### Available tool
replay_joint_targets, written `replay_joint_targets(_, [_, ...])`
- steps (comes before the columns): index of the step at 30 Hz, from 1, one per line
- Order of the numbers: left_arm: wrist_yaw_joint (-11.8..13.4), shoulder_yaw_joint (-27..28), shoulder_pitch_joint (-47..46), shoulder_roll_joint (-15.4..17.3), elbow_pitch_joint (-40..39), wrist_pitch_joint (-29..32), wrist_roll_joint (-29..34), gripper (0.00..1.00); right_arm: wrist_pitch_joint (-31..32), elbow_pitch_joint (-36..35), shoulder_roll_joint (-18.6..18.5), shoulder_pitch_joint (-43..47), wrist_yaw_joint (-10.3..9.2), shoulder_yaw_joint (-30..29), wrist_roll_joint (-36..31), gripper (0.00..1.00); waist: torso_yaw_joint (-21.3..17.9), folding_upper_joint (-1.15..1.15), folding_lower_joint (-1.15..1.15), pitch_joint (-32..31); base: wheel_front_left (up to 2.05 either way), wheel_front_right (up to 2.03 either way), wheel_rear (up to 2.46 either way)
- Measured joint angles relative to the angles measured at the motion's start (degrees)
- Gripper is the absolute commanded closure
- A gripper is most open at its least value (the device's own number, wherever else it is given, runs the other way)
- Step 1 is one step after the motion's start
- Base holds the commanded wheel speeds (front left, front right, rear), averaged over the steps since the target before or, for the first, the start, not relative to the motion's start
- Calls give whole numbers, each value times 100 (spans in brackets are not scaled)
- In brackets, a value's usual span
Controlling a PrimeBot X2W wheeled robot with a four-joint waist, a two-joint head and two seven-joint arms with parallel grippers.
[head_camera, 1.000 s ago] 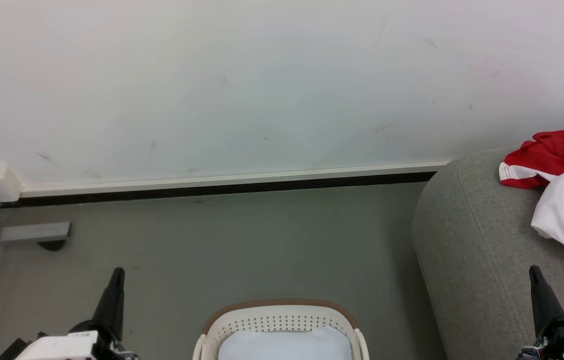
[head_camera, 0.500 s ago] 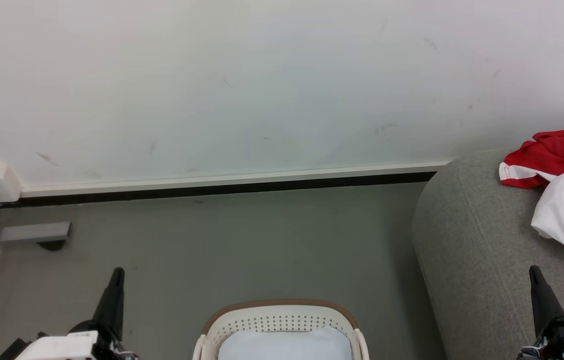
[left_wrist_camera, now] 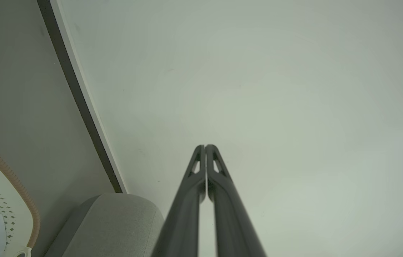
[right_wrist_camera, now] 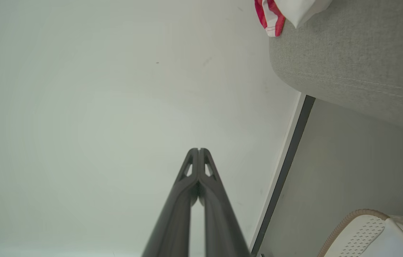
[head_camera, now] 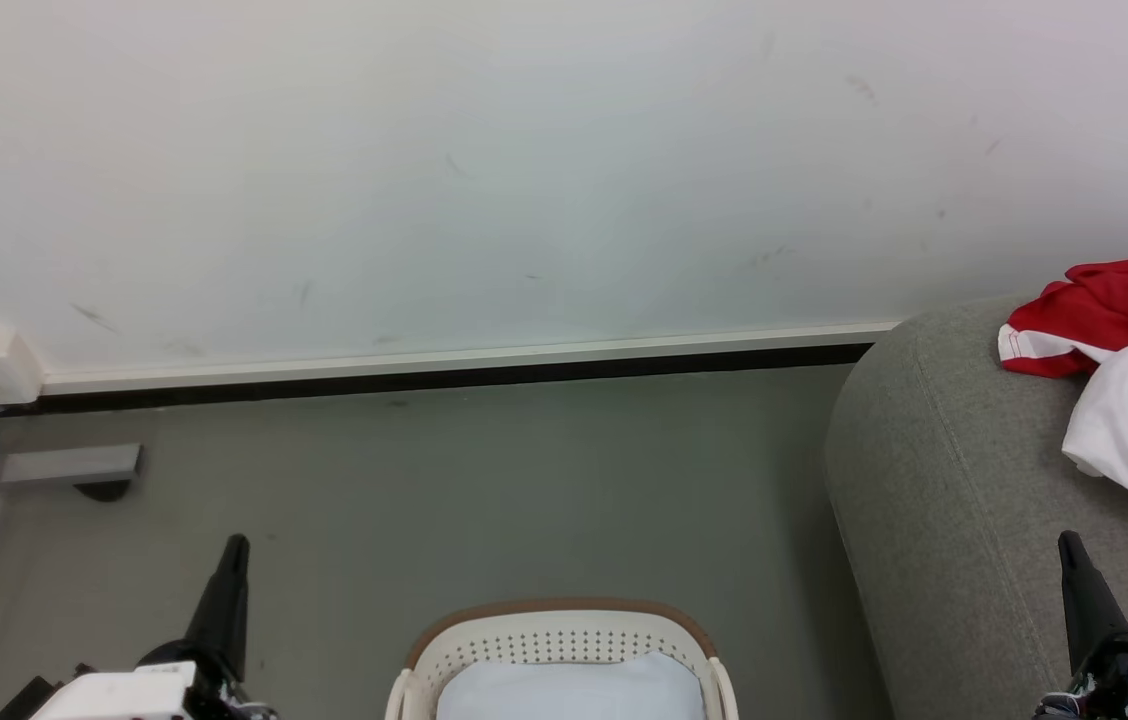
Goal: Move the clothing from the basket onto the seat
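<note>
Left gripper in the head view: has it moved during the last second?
No. The left gripper stays at the same place below the black baseboard strip.

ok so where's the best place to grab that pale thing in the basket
The pale blue bundle is probably best pinched at its humped top, coming straight down from above. The basket walls close off its sides, leaving only the top free. Whether it is soft cloth I can't tell.

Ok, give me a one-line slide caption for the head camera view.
Shut, the left claw and right claw flank the basket; red-and-white clothing lies on the grey sofa.
</note>
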Motion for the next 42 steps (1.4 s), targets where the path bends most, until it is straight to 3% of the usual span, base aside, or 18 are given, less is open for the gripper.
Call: replay_joint_targets(42, [0, 0, -1, 0, 0, 0, 0, 100, 0, 0, 0, 0, 0, 0, 0, 100, 0, 0, 0, 0, 0, 0, 0])
